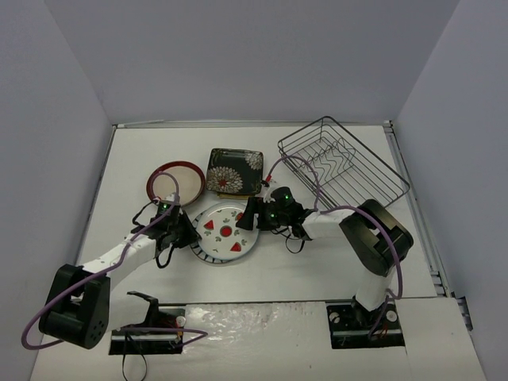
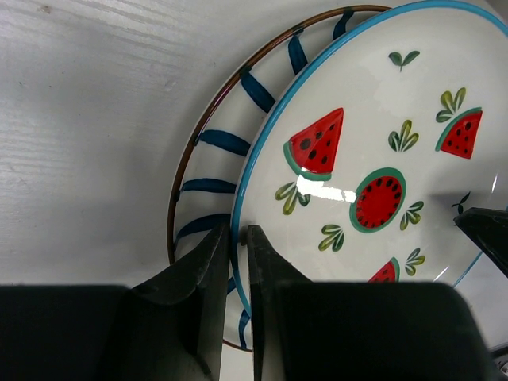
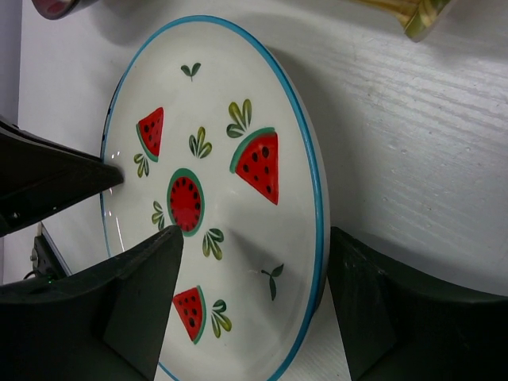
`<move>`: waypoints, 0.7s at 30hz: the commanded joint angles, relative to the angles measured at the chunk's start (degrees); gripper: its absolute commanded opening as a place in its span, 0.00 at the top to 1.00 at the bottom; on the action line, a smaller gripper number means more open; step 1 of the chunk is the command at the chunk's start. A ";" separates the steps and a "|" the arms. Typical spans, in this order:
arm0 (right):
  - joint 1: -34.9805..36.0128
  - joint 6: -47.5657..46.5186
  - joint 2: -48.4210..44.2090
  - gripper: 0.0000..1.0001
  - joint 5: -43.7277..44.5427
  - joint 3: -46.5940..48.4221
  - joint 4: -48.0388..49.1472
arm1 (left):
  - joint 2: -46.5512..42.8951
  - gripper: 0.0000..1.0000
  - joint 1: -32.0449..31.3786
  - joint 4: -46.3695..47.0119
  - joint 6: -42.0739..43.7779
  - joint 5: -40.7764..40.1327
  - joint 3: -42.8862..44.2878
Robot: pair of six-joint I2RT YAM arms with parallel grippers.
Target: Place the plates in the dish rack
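We found the white round plate with watermelon slices (image 1: 225, 231) near the middle of the tabletop (image 1: 302, 266). It overlapped a white plate with dark radial stripes (image 2: 208, 143), whose rim showed past its left edge. In the right wrist view the watermelon plate (image 3: 214, 198) appeared raised on its right side rather than flat.

The left pincer (image 2: 240, 234) was clenched on the left rim of the watermelon plate (image 2: 381, 159). Its two fingers stood almost together, with the blue edge entering the narrow gap between them.

The right pincer (image 3: 254, 238) was released. One finger lay over the decorated face and the other lay outside the right rim, so the rim stood between the spread jaws. We could not tell whether either finger touched the plate.

The controlling relation was as follows:
- The rectangular dark wire dish rack (image 1: 347, 168) held no plates and lay to the right of the watermelon plate and farther back, well apart from it.
- In the top view the rack's long axis ran from far-left to near-right.
- The right pincer (image 1: 251, 214) was on the rack side of the plate and the left pincer (image 1: 182, 234) was on the opposite side, so we judged the right arm to be the nearer carrier.

We judged the next step to be a closure of the right pincer on the rim, followed by release by the left.

The red-rimmed cream plate (image 1: 175, 182) and the black floral square plate (image 1: 235, 171) lay beyond, not yet loaded.
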 commanded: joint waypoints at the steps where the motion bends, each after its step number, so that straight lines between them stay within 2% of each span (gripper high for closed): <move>1: 0.11 0.43 0.06 0.33 -1.03 -0.02 2.78 | -0.73 1.00 -0.98 2.91 1.47 2.57 1.82; 13: 0.11 -0.47 -0.85 0.37 -0.52 -0.19 2.20 | -2.83 1.00 -2.49 1.88 2.25 3.36 5.04; 21: 0.11 -2.65 -3.98 0.42 1.37 1.29 -2.22 | -2.40 1.00 -3.53 1.97 1.30 3.11 6.86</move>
